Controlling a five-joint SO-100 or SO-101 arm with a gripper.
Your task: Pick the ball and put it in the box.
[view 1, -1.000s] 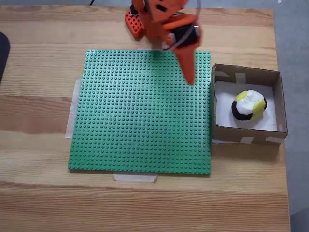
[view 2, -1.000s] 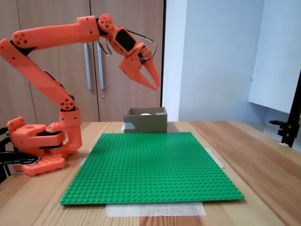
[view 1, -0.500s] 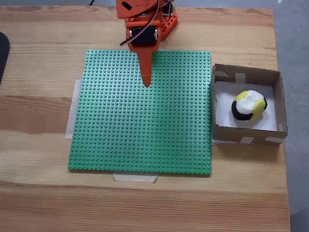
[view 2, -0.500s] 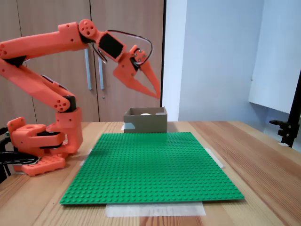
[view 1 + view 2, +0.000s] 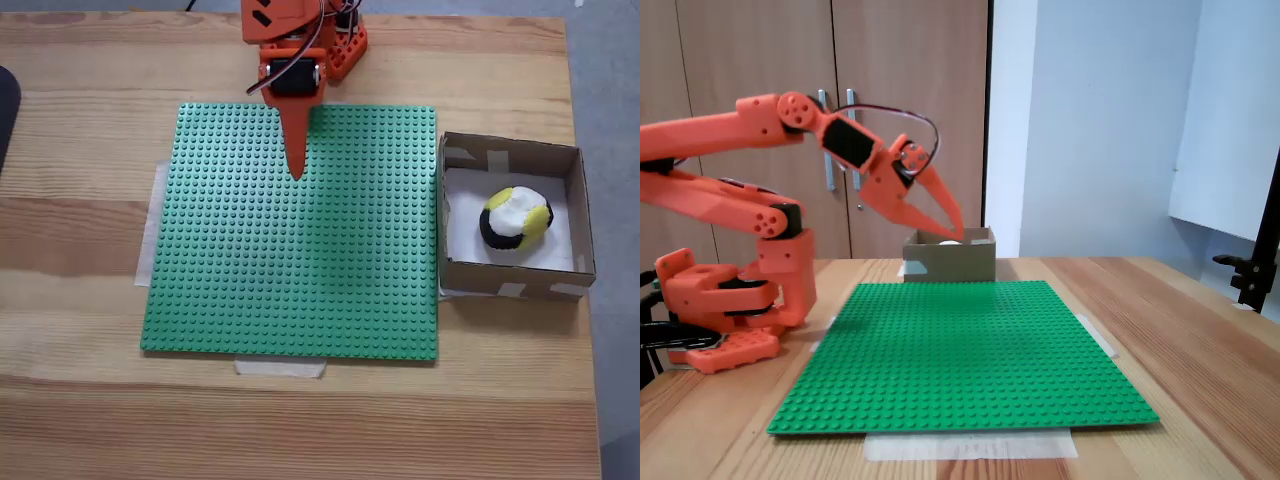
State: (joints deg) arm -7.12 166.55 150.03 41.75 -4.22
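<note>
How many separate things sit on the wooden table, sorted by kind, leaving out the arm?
Green studded baseplates: 1
Shallow brown cardboard boxes: 1
Yellow, black and white soft balls: 1, lying inside the box
Total: 3

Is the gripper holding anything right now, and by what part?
Nothing is held. The gripper hangs empty above the green baseplate, its fingers together, while the ball lies in the box.

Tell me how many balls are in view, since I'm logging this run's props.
1. The ball lies on the white floor inside the box, right of the green baseplate in the top-down fixed view. None appears hidden elsewhere.
</note>
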